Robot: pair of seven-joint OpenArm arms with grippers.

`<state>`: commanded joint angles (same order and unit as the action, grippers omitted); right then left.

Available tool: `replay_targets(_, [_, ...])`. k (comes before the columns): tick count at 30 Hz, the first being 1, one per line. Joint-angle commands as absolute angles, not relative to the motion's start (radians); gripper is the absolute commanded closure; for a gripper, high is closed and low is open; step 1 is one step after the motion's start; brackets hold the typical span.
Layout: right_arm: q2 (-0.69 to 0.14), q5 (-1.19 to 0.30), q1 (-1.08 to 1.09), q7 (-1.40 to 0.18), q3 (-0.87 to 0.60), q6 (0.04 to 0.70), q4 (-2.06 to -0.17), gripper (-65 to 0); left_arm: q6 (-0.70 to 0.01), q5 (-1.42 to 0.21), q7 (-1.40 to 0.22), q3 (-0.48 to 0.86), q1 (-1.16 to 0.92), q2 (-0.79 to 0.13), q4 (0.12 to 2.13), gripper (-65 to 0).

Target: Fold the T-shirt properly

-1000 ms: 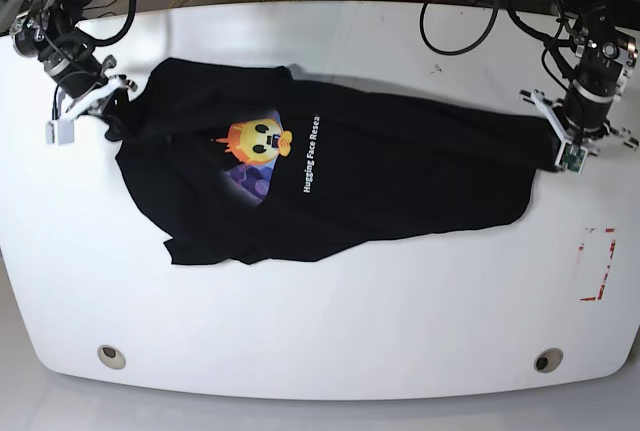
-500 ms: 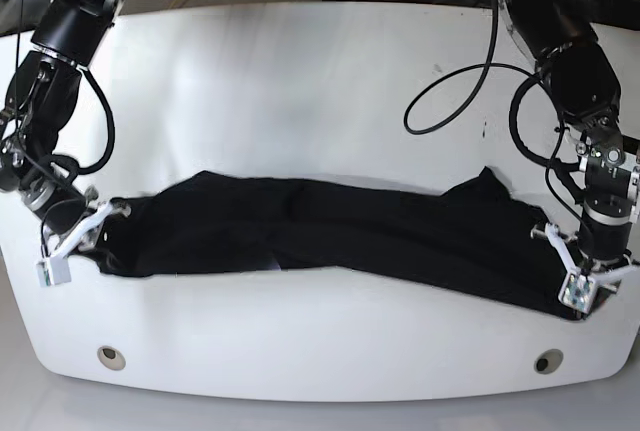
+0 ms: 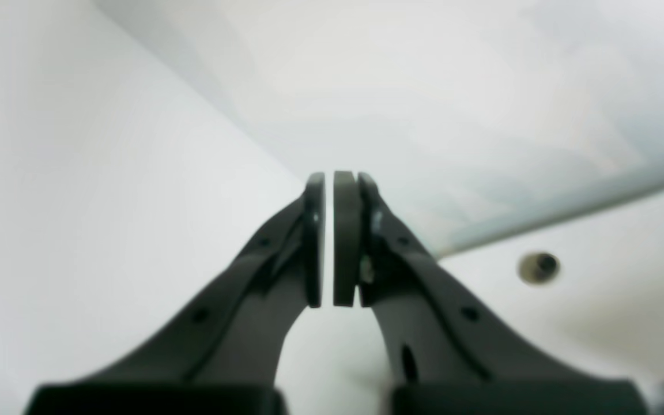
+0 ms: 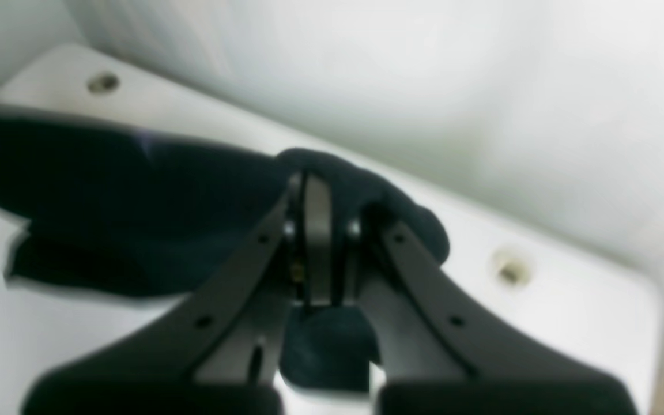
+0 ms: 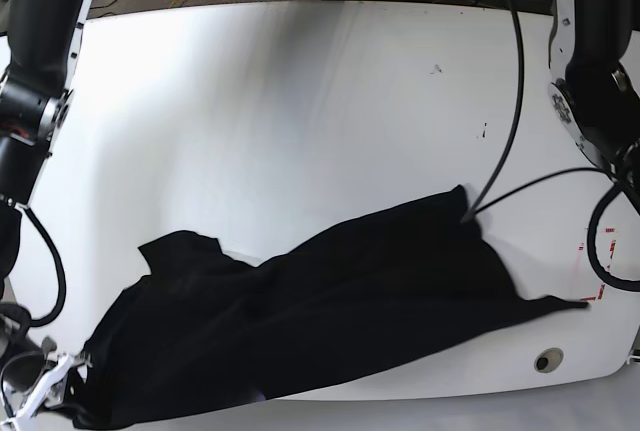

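The black T-shirt (image 5: 330,321) lies crumpled in a long diagonal band along the table's front, print hidden. In the base view my right gripper (image 5: 60,381) is at the bottom left corner, at the shirt's left end. In the right wrist view the right gripper (image 4: 320,181) is shut on a bunched fold of the T-shirt (image 4: 136,184). My left gripper (image 3: 329,178) is shut to a thin gap with nothing between its pads, over bare white table. It is out of the base view. The shirt's right tip (image 5: 575,301) lies on the table.
The white table (image 5: 300,101) has a round hole (image 5: 547,360) near its front right edge, also seen in the left wrist view (image 3: 538,267). Red tape marks (image 5: 603,251) sit at the right. Cables hang from the right-hand arm (image 5: 590,61).
The shirt has been dragged further toward the front edge and now lies diagonally. The right-side gripper, which held its right end, has left the base view and holds no cloth.
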<state>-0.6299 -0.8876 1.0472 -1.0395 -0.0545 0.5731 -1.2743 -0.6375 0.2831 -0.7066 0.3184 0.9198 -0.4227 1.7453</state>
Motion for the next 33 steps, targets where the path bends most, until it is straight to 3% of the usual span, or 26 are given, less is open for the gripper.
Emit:
replay_targets(6, [-0.642,-0.888,1.130,-1.040,0.002,0.573,-1.241,0.0,-0.639,0.222,-0.708,0.283,1.015,-0.473,1.655,-1.0])
replay_targets(11, [-0.642,-0.889,1.075,-1.040,-0.002,0.573,-1.242,0.0,-0.639,0.151,-0.708,0.280,0.809,-0.473,1.784,-2.1])
replay_targets(14, [-0.642,-0.892,1.049,-1.040,-0.002,0.573,-1.242,0.0,-0.638,0.104,-0.708,0.277,0.650,-0.456,1.859,-10.3])
replay_targets(18, [-0.641,-0.892,1.035,-1.038,-0.001,0.573,-1.242,0.0,-0.631,0.084,-0.708,0.285,0.509,-0.367,1.894,-27.5])
replay_targets(20, [-0.615,-0.891,1.033,-1.038,0.002,0.573,-1.242,0.0,-0.631,0.084,-0.708,0.291,0.475,-0.346,1.894,-31.7])
replay_targets(26, [-0.519,-0.889,1.020,-1.038,0.028,0.581,-1.242,0.0,-0.631,0.082,-0.710,0.412,0.415,-0.334,1.890,-32.5])
replay_targets(33, [-0.381,-0.926,1.211,-1.043,0.111,0.661,-1.242,0.0,-0.636,0.082,-0.710,0.559,0.375,-0.380,1.853,-32.5])
